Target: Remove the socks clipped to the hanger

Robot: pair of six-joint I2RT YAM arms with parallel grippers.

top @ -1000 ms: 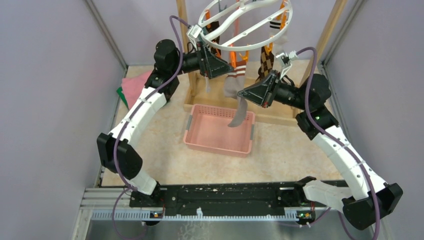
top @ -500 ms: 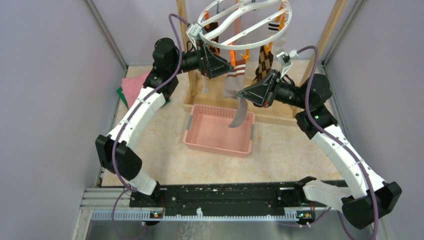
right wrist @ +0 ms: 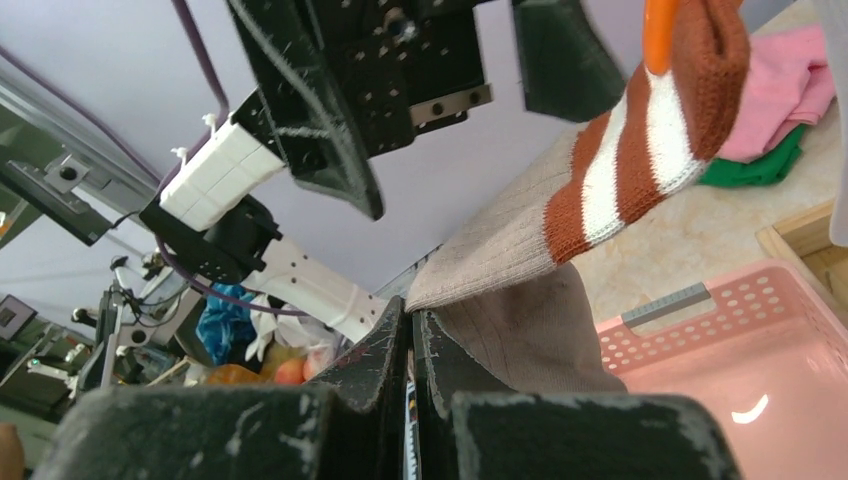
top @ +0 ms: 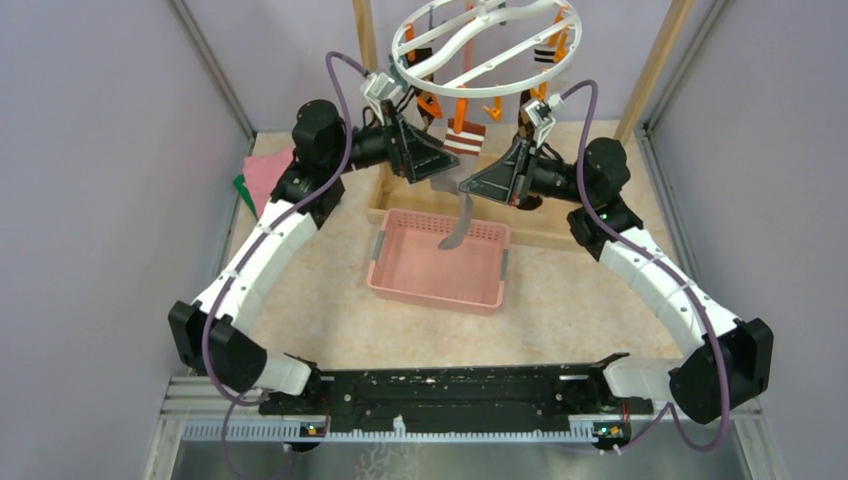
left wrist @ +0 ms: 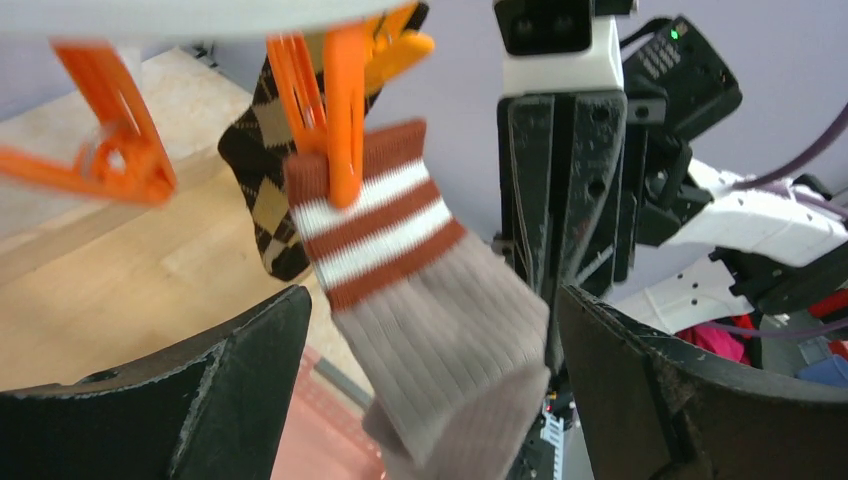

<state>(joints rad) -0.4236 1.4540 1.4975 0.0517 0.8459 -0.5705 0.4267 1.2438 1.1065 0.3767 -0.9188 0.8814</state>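
The pink plastic basket (top: pixel 435 297), with perforated walls and grey handles, sits near the middle of the table. The loose toe end of a grey sock dangles over its far side.

Above it the two grippers face each other across that sock. The right gripper (right wrist: pixel 412 320) has its jaws pressed together on the grey ribbed leg of the striped-cuff sock (right wrist: pixel 520 260), pinching a fold of soft knit below the cuff. The left gripper (left wrist: pixel 425 330) has its fingers spread wide, one on each side of the sock, and they touch nothing that I can see.

The sock's long axis runs from the cuff, high and on the far side, slanting down towards the right gripper and the basket. Its cuff is banded rust-brown and white, and it bunches where an orange plastic clip (left wrist: pixel 340 110) bites it. That clip lies above and just ahead of the left gripper's open fingers, so the left arm is the nearer one to it. The release probably depends on that gap, either by squeezing the clip or by a downward tug from the right.

The clip hangs from the hanger (left wrist: pixel 180 12), a smooth white ring. Behind it, a brown-and-tan argyle sock (left wrist: pixel 260 190) hangs from its own clip.
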